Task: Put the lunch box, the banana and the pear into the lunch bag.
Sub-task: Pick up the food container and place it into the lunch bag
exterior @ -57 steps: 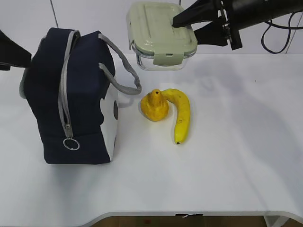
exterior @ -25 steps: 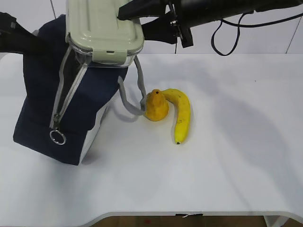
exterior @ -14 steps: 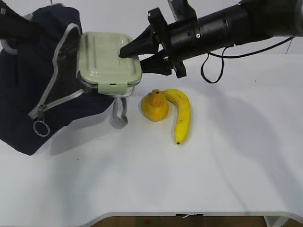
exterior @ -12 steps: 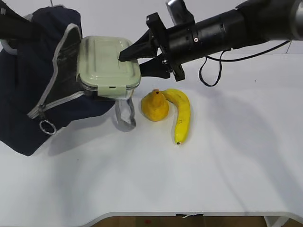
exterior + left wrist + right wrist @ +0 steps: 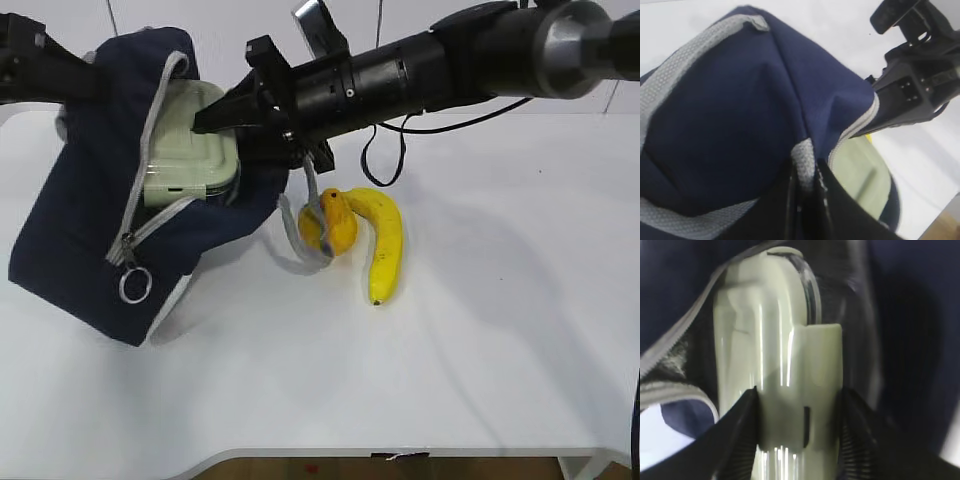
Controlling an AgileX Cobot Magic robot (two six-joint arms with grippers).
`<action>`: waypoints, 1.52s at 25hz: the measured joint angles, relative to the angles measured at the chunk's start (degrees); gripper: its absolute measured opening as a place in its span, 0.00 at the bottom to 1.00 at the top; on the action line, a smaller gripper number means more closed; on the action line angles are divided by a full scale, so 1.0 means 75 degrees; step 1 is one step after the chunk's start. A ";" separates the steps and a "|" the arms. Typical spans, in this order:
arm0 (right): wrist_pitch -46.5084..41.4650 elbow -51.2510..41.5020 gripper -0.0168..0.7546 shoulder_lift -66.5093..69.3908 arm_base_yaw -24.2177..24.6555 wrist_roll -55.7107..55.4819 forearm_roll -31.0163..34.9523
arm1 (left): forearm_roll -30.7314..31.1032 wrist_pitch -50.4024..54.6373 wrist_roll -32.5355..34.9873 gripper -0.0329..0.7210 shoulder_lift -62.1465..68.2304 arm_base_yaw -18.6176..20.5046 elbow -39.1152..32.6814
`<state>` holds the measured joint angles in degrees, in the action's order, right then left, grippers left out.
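The navy lunch bag [image 5: 90, 240] is tilted with its zipped opening facing right. My left gripper [image 5: 805, 170] is shut on the grey-trimmed fabric edge [image 5: 802, 157] of the bag and holds it up. My right gripper [image 5: 215, 118] is shut on the lunch box [image 5: 190, 140], whose pale green lid sits partly inside the bag's opening. In the right wrist view the lunch box [image 5: 775, 370] fills the space between my fingers [image 5: 742, 425], with dark fabric around it. The pear [image 5: 330, 225] and the banana [image 5: 385, 240] lie on the table right of the bag.
The white table [image 5: 480, 350] spreads to the right and front. A loose grey handle [image 5: 300, 245] hangs down in front of the pear. The zipper's ring pull [image 5: 134, 285] dangles at the bag's lower front. A black cable [image 5: 385, 170] loops under my right arm.
My right gripper has carried the lunch box left and into the bag's opening. The left gripper has tilted the bag further, turning its opening toward the box. The fruit has not moved.
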<state>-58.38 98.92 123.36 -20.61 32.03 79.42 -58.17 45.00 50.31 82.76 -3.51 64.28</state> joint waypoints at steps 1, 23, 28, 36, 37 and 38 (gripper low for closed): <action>0.0025 0.0084 0.50 0.0066 -0.0037 0.0000 0.0021 | -0.0072 0.0000 0.0035 0.08 0.0054 0.0000 0.0000; 0.0627 0.1909 0.50 0.2062 -0.0116 0.0044 0.0438 | -0.0583 -0.0240 0.0586 0.08 0.1063 -0.0016 0.0000; 0.0627 0.1921 0.50 0.2154 -0.0116 0.0044 0.0233 | -0.0583 -0.0240 0.0586 0.08 0.1063 -0.0016 0.0000; 0.0648 0.1921 0.53 0.2187 -0.0116 0.0013 -0.0349 | -0.0583 -0.0240 0.0586 0.08 0.1063 -0.0029 0.0000; 0.0648 0.1921 0.54 0.2203 -0.0116 0.0013 -0.0367 | -0.0583 -0.0240 0.0586 0.08 0.1063 -0.0029 0.0000; 0.0634 0.1921 0.55 0.2218 -0.0116 0.0002 -0.0379 | -0.0583 -0.0240 0.0586 0.08 0.1063 -0.0029 0.0000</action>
<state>-53.62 113.33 139.99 -21.48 32.04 76.58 -62.54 43.20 54.70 90.73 -3.72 64.28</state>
